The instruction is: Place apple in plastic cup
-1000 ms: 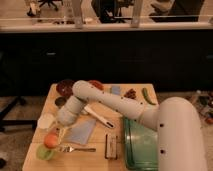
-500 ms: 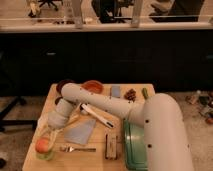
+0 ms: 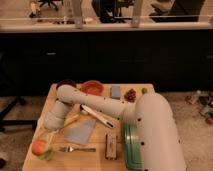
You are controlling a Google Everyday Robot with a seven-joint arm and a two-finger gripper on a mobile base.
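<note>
Reaches pincer (image 3: 46, 131) to seven o'clock of tabletop (image 3: 92, 161), apple (image 3: 38, 146) at plastic cup (image 3: 46, 154) mouth, likely for release; pincer's grip impossible to tell.

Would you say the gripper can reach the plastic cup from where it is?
Probably yes: the gripper hangs just above the plastic cup, with the apple at the cup's rim and nothing visible between them.
</note>
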